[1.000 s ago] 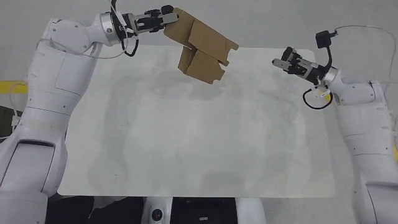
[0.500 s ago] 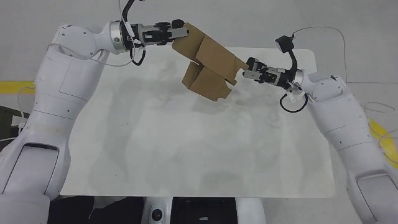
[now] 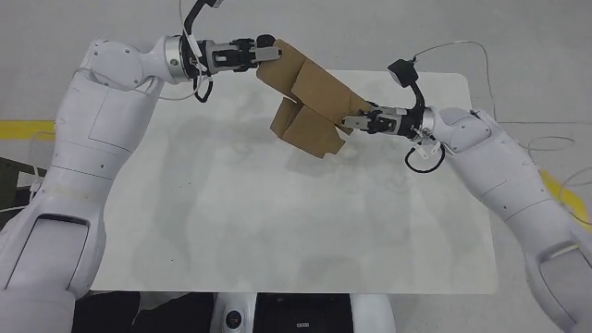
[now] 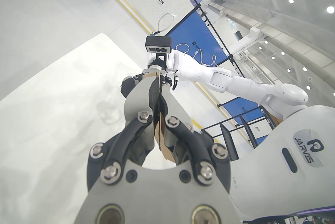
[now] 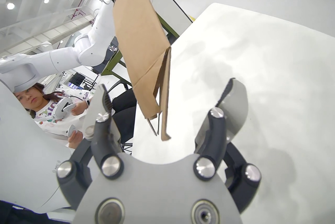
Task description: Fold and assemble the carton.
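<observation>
Working outward from the robot. Over the table (image 3: pixel 277 231), at roughly 1 o'clock, the right gripper (image 3: pixel 352 122) is sitting at the lower corner of the carton (image 3: pixel 310 88). Its fingers are standing wide apart, and the corner flap edge is poking into the gap. In the right wrist view the cardboard is touching neither finger, as far as I can tell. No second grasp yet.

The carton is hanging in the air above the table's far edge, near 12 o'clock, slanting from 11 o'clock down toward 1 o'clock. It is looking mostly flat: the panels are lying close together, one lower section is drooping open a little, and the flaps are hanging loose. No squared box shape is showing.

Farthest out, at about 11 o'clock, the left gripper (image 3: pixel 268 53) is pinching the carton's upper edge. Its fingers are closed narrow on the cardboard and are apparently bearing all the weight.

Judgement: the task is standing at an early stage.
- Done: carton lifted and presented between the arms.
- Left: closing the right fingers on the free corner, pulling the panels apart into a tube, folding the flaps in, setting the box down.
- Risk: the single-edge grip is leaving the sheet free to swing, so the right fingers may miss the edge.
</observation>
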